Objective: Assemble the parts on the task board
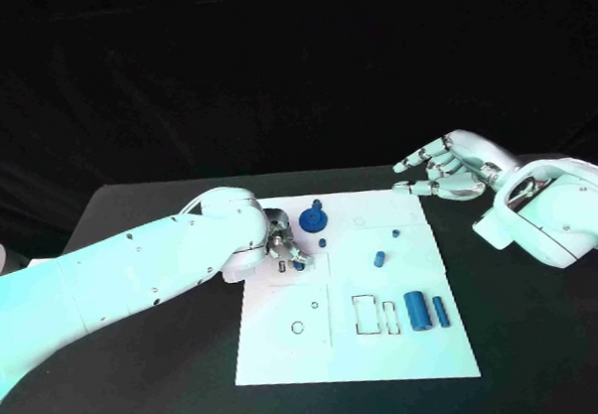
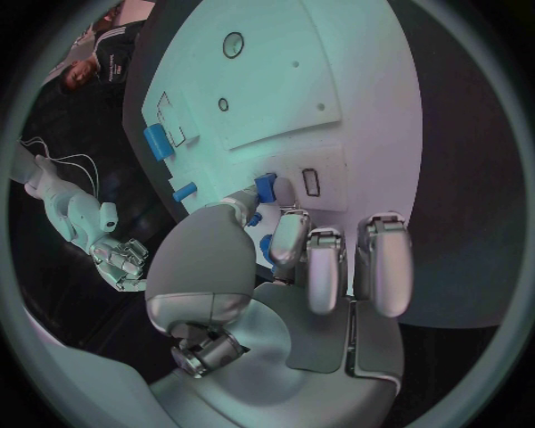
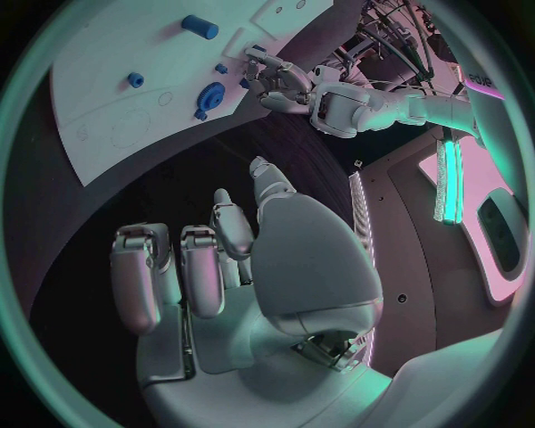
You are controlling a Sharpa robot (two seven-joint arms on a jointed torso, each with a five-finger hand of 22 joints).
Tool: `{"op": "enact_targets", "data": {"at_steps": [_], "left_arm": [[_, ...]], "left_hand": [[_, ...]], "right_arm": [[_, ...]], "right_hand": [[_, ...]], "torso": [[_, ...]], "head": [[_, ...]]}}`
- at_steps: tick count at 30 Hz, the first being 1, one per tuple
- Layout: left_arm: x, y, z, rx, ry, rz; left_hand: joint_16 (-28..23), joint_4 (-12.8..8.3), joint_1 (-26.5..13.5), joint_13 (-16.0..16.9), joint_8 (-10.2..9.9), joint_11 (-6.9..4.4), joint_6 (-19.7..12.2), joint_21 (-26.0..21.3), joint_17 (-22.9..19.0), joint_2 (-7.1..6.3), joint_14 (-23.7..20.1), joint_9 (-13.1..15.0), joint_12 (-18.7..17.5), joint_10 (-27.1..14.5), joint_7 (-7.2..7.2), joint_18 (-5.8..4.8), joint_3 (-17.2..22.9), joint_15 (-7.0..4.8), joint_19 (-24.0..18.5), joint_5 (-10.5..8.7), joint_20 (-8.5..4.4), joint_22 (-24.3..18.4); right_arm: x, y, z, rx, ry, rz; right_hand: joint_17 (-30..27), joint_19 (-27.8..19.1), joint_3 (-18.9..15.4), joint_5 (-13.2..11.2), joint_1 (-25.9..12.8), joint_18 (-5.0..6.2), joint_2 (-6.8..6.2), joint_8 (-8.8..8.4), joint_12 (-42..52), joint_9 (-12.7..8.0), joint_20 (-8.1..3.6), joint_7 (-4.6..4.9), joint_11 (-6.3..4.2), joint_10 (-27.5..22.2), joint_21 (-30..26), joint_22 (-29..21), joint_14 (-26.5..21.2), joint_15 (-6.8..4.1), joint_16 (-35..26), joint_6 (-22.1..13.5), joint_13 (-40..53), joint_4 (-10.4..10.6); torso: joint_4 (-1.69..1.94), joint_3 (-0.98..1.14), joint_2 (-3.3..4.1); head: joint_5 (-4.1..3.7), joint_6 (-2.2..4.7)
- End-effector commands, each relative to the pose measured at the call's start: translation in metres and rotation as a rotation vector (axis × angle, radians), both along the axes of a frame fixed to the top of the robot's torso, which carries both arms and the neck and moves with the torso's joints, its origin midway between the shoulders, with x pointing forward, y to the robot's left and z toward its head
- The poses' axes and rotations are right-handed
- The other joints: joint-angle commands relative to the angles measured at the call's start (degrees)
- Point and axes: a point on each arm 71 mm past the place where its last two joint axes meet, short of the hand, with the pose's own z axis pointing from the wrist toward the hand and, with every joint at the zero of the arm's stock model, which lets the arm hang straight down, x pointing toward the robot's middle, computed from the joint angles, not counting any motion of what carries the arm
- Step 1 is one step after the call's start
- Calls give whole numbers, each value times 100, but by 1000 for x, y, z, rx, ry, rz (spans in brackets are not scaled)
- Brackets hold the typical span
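Pinching a small blue part between thumb and fingertip of the left robot hand — holding it above the task board, just beside a rectangular slot in the left wrist view. Risking a tilt here: pinched by its end, possibly cocking against the board or jamming at a slot edge if pressed off-square. Slipping out sideways also looking likely, given so narrow a hold. Sitting just beyond those fingers, a blue knob-shaped part, close enough for knocking by a stray finger. Lying well off toward the right robot hand's side, a short blue peg and two blue cylinders — hardly threatened. Hovering past the board's far corner above the counter, the right robot hand, fingers parted and gripping nothing.
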Motion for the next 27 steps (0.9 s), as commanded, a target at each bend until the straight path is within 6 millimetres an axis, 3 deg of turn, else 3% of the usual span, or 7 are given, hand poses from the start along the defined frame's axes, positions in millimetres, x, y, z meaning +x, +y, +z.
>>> {"op": "enact_targets", "data": {"at_steps": [1,12,27], "left_arm": [[-3,1,-7,26,40,-10],[-2,2,-8,27,40,-5],[-3,5,-5,-9,29,15]], "left_hand": [[18,34,-41,1,42,1,17,20,1508,18,594,19,14,36,15,-87,-127,-45,396,-26,-57,913],[18,231,-117,38,110,-22,12,50,1508,97,594,72,45,64,-13,-99,-632,-66,416,-25,-76,968],[18,261,-311,72,149,-40,12,69,1508,223,594,96,71,92,-34,-107,-1183,-82,430,-55,-93,1007]], "right_arm": [[-1,2,0,1,3,20],[-1,1,0,1,3,18],[0,0,-1,-1,4,18]], "right_hand": [[1059,260,-38,21,-52,20,-2,13,-39,5,-13,-1,-8,-51,-33,908,500,-4,-24,45,-10,-2],[1040,249,-62,-2,-72,25,-5,11,-63,4,-13,-1,-8,-61,-46,887,495,-4,-37,42,-28,16],[1018,237,-66,-5,-72,30,-5,10,-115,4,-13,-2,-8,-83,-58,866,490,-4,-51,41,-60,17]], "torso": [[0,1,1],[-3,2,1],[-8,-2,1]], "head": [[-3,2],[-1,11],[-17,11]]}}
